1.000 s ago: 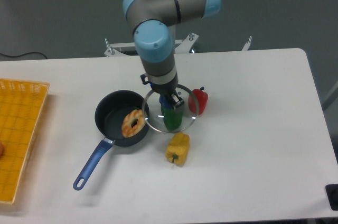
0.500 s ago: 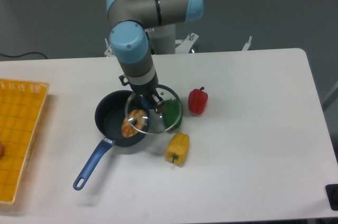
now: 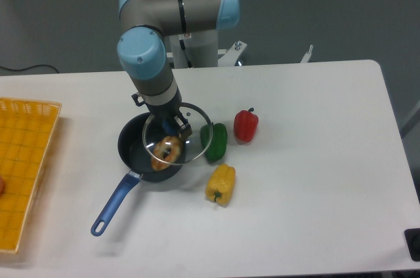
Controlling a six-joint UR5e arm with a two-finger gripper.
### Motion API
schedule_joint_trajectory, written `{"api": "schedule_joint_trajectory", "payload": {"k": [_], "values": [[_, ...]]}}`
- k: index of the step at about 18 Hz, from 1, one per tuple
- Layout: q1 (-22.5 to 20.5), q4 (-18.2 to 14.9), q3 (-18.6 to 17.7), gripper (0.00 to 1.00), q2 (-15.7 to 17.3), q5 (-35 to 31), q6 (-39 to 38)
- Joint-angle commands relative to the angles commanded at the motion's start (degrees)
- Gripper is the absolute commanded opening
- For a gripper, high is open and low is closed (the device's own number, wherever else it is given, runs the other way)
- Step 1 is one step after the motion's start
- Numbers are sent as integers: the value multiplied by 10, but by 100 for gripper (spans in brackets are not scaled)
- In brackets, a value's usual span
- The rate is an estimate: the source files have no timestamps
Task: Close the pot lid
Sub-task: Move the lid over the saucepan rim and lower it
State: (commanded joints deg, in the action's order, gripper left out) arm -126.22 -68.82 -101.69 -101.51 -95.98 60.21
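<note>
The dark navy pot (image 3: 134,143) sits on the white table with its blue handle (image 3: 113,203) pointing to the front left, and a ring-shaped pastry (image 3: 166,151) lies inside it. My gripper (image 3: 171,124) is shut on the blue knob of the glass pot lid (image 3: 187,135). The lid hangs tilted in the air over the pot's right half, reaching past the rim toward the green pepper.
A green pepper (image 3: 215,141), a red pepper (image 3: 246,125) and a yellow pepper (image 3: 220,184) lie just right of the pot. A yellow basket (image 3: 26,166) stands at the table's left edge. A dark object (image 3: 413,242) sits at the front right corner.
The arm has carried the lid leftward, from above the green pepper to above the pot's right half. The green pepper now shows partly uncovered. Pot and peppers have not moved.
</note>
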Motion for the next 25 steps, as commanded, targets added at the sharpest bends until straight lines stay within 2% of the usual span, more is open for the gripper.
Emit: {"api": "schedule_joint_trajectory", "payload": {"k": [25], "values": [[36, 0, 12, 59, -18, 6, -84]]}}
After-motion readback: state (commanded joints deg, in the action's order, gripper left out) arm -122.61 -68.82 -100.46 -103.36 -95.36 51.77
